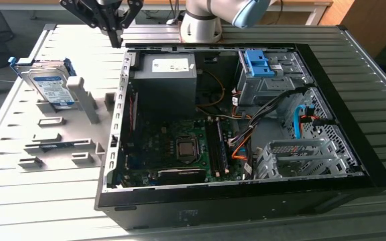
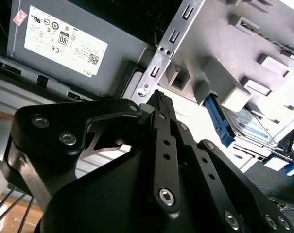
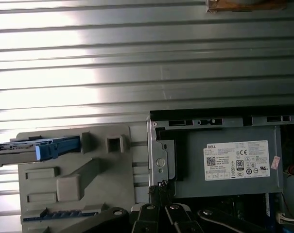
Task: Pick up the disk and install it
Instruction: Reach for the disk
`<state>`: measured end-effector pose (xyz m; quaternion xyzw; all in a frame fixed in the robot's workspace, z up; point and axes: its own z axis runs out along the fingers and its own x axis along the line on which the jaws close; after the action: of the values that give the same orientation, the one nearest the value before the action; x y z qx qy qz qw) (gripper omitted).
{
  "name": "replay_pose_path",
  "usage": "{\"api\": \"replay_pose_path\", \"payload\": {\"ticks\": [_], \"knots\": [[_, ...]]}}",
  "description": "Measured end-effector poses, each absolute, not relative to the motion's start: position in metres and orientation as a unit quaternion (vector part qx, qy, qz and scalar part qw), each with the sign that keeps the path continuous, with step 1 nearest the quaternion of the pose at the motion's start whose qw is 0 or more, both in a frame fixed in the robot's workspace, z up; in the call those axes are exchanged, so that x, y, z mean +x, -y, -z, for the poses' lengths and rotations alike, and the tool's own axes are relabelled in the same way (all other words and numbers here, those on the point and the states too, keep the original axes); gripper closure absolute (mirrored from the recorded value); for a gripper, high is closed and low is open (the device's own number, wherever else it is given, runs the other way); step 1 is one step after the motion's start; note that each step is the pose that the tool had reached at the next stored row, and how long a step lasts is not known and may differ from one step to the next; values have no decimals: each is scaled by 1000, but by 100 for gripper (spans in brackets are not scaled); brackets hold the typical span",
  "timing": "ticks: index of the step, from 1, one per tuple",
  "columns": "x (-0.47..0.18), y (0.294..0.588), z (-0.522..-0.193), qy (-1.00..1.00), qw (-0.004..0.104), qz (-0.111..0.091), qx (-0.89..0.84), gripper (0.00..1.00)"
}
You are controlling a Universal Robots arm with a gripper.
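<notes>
The disk [image 1: 51,86], silver-grey with a blue-and-white label and blue rails, stands on edge in a grey holder [image 1: 86,100] at the exterior view's left, outside the computer case. My gripper [image 1: 117,39] hangs above the case's far left corner, shut with nothing in it, well apart from the disk. In the second wrist view its black fingertips [image 2: 159,97] meet over the case rim, and the disk [image 2: 251,125] lies beyond them. In the first wrist view the disk [image 3: 20,146] shows edge-on with its blue rail, away from the gripper [image 3: 161,186].
The open black computer case [image 1: 354,150] holds a motherboard [image 1: 179,145], a grey power-supply box [image 1: 169,68] with a white sticker, and a drive cage with a bare blue bracket [image 1: 260,63]. The grey fixture plate [image 1: 59,145] carries several small holders on the slatted metal table [image 1: 38,201].
</notes>
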<state>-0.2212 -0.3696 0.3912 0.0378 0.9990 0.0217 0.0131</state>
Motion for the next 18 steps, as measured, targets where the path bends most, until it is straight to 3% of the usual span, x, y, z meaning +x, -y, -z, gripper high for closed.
{"api": "replay_pose_path", "payload": {"ticks": [18], "knots": [[-244, 358, -391, -999, 13, -22, 38, 89]]}}
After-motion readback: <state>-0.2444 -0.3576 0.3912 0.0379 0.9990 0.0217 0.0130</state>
